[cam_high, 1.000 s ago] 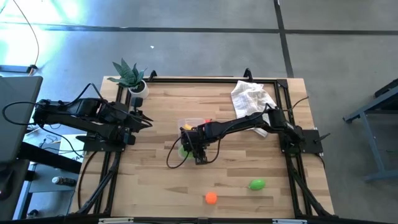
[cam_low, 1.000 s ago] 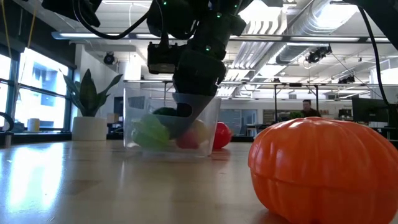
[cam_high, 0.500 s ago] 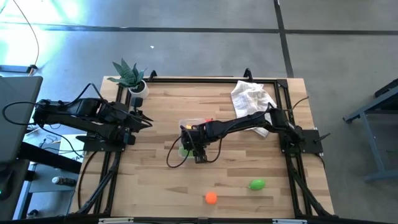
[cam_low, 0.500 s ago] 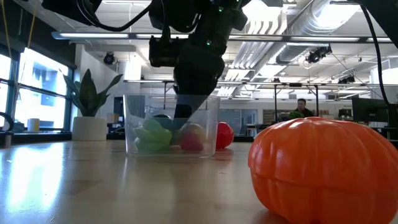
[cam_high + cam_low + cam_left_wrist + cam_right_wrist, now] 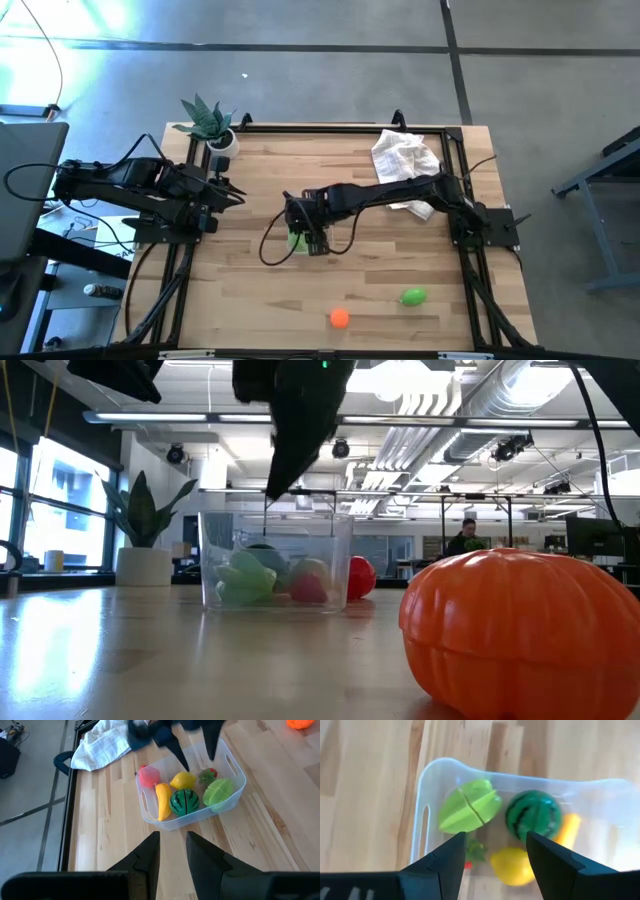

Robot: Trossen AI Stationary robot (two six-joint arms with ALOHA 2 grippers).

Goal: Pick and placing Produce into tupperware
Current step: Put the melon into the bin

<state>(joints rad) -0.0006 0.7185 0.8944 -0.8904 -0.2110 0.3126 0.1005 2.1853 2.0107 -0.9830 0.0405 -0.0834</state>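
right gripper [image 5: 492,852] hovering open and empty over the tupperware [image 5: 235,770] mid-worktop | tub holding banana [image 5: 162,801], watermelon [image 5: 184,802], lemon [image 5: 183,780], green piece [image 5: 218,792] | orange [image 5: 340,318] and another green piece [image 5: 413,296] waiting near front edge | left gripper [image 5: 172,850] idling, slightly parted, at left edge

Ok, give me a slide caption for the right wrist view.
Open right gripper above the clear tub, which holds a light green piece, watermelon, lemon and banana.

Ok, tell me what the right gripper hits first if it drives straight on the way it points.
Probably the produce in the tupperware: the open right gripper points down between the light green piece and the watermelon, though depth is unclear.
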